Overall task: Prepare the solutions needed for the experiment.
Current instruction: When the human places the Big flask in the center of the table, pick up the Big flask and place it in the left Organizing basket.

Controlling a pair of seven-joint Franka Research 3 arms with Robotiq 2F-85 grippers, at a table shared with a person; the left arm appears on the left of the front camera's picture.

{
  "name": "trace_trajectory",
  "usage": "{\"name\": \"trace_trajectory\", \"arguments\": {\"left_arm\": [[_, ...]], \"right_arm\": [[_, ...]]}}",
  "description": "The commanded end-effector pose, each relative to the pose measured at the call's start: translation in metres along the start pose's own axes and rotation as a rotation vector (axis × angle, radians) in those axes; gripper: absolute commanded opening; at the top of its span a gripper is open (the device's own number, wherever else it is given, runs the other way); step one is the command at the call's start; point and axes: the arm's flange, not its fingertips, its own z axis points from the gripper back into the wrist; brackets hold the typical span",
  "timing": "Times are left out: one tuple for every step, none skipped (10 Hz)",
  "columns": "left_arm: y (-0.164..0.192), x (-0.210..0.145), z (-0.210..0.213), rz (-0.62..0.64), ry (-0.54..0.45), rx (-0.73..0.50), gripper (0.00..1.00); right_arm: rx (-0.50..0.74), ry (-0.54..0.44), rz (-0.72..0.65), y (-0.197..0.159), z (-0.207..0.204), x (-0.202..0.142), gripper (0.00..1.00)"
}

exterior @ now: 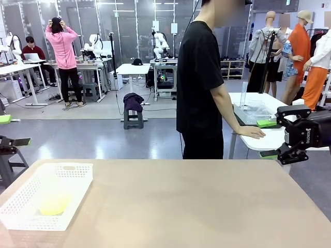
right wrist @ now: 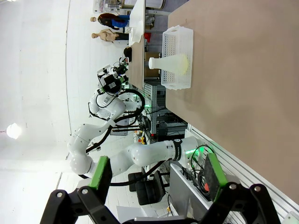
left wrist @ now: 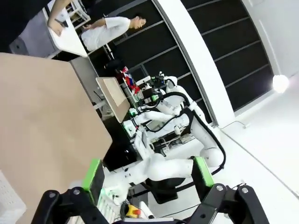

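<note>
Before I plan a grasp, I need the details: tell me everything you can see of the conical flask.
The conical flask is frosted and translucent, with a wide base narrowing to a slim neck. A little pale yellow liquid shows through at its base. It stands inside the white perforated basket at the table's far left corner, seemingly upright, neck rising above the rim. Nothing else touches it; both grippers are away from it.

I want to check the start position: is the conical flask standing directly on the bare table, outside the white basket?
No. In the right wrist view the conical flask with the pale yellow liquid stands inside the white basket.
</note>
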Motion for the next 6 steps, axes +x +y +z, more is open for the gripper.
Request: {"name": "trace_trajectory", "arguments": {"left_arm": [[0.000,0.012,-0.001,-0.018,0.058,0.059,0.96],[0.000,0.000,0.000,0.000,0.000,0.000,0.96],[0.000,0.000,0.000,0.000,0.000,0.000,0.96],[0.000,0.000,0.000,0.000,0.000,0.000,0.96],[0.000,0.000,0.000,0.000,0.000,0.000,0.96],[0.000,0.000,0.000,0.000,0.000,0.000,0.96]], "right_arm": [[0.008,-0.003,0.003,0.000,0.000,0.000,1.00],[0.008,-0.003,0.003,0.000,0.000,0.000,1.00],[0.008,-0.003,0.003,0.000,0.000,0.000,1.00],[0.008,-0.003,0.003,0.000,0.000,0.000,1.00],[0.008,-0.003,0.003,0.000,0.000,0.000,1.00],[0.008,-0.003,0.003,0.000,0.000,0.000,1.00]]}}
